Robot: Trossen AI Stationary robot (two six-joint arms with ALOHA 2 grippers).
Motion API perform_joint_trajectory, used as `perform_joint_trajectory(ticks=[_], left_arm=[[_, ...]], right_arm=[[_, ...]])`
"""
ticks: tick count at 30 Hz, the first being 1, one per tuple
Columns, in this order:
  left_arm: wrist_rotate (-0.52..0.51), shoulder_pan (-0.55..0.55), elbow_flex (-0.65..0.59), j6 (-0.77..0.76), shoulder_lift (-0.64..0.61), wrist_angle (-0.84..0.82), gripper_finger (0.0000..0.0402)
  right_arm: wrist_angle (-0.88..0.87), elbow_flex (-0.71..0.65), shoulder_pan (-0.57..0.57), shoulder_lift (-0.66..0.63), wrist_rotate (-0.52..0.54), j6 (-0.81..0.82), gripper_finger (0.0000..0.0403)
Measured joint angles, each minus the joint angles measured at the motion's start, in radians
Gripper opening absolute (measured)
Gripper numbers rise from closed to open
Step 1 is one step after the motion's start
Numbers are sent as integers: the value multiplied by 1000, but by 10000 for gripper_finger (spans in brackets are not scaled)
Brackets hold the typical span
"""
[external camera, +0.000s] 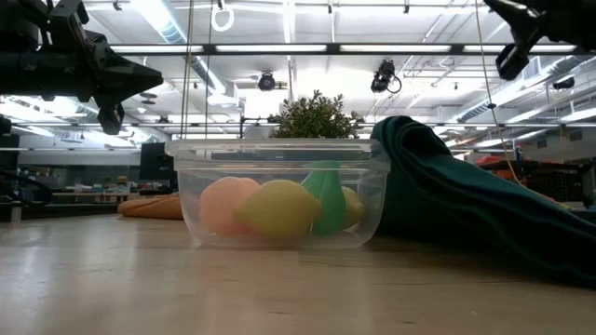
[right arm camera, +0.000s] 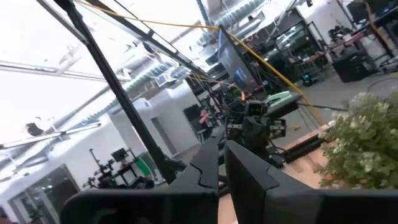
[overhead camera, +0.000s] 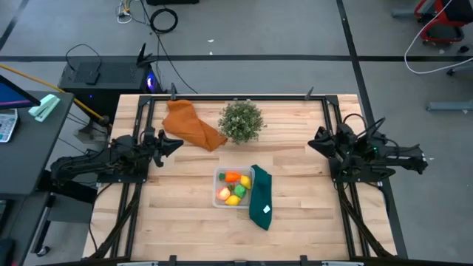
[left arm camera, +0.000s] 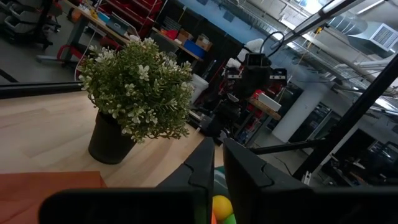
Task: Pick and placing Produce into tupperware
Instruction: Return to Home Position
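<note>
The job now is to bring both arms to their resting spots, and I think it is nearly done. The produce point(overhead camera: 233, 188) lies inside the tupperware point(overhead camera: 216, 189), which sits near the middle of the table point(overhead camera: 170, 222). From the low view, a yellow lemon point(external camera: 277, 209), a pink peach point(external camera: 222, 205) and a green one point(external camera: 326, 194) lie close together in it. From above there are orange and red bits too, but they are too small to count for sure. The left gripper point(overhead camera: 176, 143) hangs at the left side of the table, up in the air and well apart from the tub. Its two fingers are together with nothing between them. The right gripper point(overhead camera: 313, 142) hangs at the right side, and its fingers are together and empty as well. To finish well, each arm should pull away slowly and level, with its fingers together. The left arm should mind the orange cloth point(overhead camera: 194, 127) and the plant point(overhead camera: 242, 120) near it. The right arm should not dip toward the dark green cloth point(overhead camera: 261, 196). That cloth lies against the tub, so a snag could tug the tub along.
</note>
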Motion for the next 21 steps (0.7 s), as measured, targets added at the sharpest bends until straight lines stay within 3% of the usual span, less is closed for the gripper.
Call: perform_joint_trajectory(ticks=[8,13,21], left_arm=[[0,0,0,0,0,0,37],[0,0,0,0,0,0,44],[0,0,0,0,0,0,41]], right_arm=[[260,-148,0,1,-39,61,0],[236,-144,0,1,-113,41,0],[37,-148,0,0,-107,-32,0]])
